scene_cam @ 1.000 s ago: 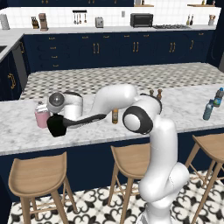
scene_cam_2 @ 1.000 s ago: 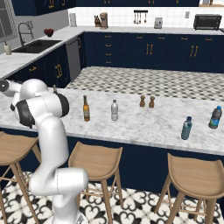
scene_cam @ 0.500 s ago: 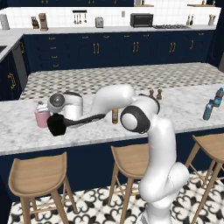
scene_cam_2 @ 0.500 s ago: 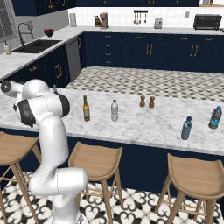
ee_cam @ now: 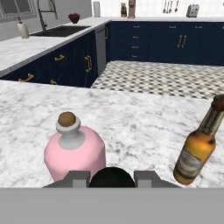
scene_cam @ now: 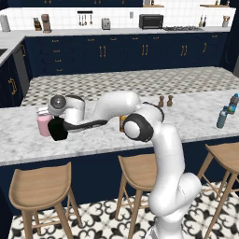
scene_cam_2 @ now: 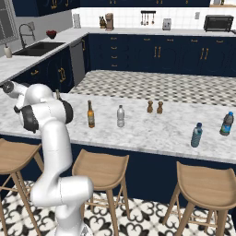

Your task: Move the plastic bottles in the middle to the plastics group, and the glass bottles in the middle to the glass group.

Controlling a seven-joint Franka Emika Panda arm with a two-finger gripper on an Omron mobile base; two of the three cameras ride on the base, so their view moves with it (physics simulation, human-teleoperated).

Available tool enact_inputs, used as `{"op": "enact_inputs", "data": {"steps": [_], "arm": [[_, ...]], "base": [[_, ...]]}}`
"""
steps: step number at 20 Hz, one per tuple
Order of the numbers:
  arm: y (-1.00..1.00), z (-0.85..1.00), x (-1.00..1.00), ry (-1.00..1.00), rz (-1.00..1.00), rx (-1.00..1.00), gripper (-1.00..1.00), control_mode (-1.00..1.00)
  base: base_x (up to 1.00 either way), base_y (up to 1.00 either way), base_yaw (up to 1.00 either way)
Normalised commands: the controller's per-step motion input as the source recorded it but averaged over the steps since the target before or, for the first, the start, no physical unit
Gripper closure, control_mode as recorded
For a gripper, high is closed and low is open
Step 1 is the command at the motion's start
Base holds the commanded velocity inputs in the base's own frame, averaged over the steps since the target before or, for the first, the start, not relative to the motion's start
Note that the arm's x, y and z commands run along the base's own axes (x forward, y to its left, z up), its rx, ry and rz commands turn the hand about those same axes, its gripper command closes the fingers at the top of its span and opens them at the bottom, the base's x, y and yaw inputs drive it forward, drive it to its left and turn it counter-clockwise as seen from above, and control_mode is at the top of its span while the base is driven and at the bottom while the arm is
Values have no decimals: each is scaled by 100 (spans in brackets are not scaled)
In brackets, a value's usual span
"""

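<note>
My gripper is shut on the squat black glass bottle, right beside the pink bottle of the glass group at the counter's left end. In the hand view the black bottle's round top sits between my fingertips, with the pink bottle just behind it and the group's brown beer bottle to the right. In the middle stand another brown beer bottle and the pale grey plastic bottle. The two blue-capped plastics bottles stand at the right end.
Two small brown shakers stand behind the middle bottles. Wooden stools line the marble counter's near side. A sink is set in the left side counter.
</note>
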Motion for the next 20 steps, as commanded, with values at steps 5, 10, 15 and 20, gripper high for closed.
{"op": "enact_inputs", "data": {"steps": [5,10,15,20], "arm": [[4,-25,0,0,0,0,100,-100],[0,-35,0,0,0,0,100,-100],[0,-22,0,0,0,0,100,-100],[0,0,0,0,0,0,100,-100]], "base": [[0,0,0],[0,0,0],[0,0,0],[0,0,0]]}}
